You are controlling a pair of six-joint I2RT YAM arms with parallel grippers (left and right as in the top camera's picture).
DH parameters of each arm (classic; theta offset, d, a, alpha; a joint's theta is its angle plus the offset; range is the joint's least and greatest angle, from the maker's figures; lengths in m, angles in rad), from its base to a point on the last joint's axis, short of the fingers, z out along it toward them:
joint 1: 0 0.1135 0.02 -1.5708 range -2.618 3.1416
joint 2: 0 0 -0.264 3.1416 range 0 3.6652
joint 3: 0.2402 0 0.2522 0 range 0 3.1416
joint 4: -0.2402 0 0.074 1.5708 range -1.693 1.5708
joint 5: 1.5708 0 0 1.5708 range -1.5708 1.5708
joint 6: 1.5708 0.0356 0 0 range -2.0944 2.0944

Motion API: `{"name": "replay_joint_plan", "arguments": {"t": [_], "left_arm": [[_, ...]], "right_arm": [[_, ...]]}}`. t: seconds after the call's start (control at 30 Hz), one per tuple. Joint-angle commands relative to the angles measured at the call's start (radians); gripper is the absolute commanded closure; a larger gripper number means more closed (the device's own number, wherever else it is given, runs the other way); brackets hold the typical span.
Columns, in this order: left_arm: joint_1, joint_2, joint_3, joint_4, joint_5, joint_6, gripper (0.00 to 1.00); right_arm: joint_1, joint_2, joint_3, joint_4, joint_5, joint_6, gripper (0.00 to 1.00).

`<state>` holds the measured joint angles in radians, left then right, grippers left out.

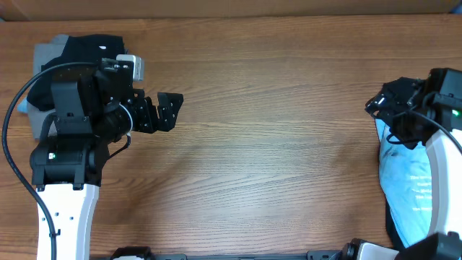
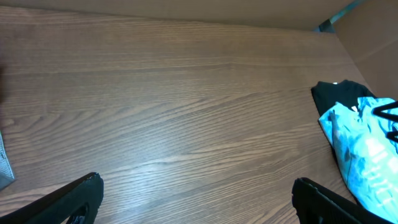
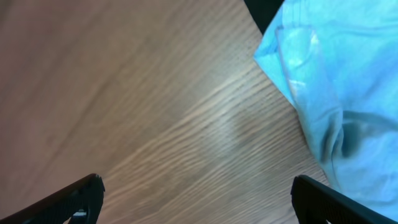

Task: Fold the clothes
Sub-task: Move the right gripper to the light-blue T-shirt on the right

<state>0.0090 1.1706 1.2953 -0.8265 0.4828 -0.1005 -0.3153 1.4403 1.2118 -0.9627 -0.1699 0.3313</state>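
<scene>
Over the wooden table point(image 1: 274, 130), the left gripper point(image 1: 164, 112) and right gripper point(image 3: 199, 202) are held open, empty; the black shirt point(image 2: 336, 96) beneath could be caught with the blue T-shirt point(image 1: 408, 180).

Wood-grain surface point(image 1: 289, 144), mid-brown w/ grain running lengthwise, fills most of overhead view. Plain tan board wall point(image 2: 186, 9) along far edge, another tan panel point(image 2: 373, 43) at rt. Soft light, faint sheen.
</scene>
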Motion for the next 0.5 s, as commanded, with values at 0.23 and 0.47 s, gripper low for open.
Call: {"name": "replay_joint_plan", "arguments": {"t": [0.23, 0.47], "left_arm": [[0.003, 0.069, 0.025, -0.038, 0.009, 0.010, 0.00], [0.003, 0.111, 0.025, -0.037, 0.008, 0.011, 0.00]], "right_arm": [[0.004, 0.187, 0.031, 0.085, 0.248, 0.087, 0.00], [-0.038, 0.279, 0.031, 0.210, 0.271, 0.090, 0.01]]}}
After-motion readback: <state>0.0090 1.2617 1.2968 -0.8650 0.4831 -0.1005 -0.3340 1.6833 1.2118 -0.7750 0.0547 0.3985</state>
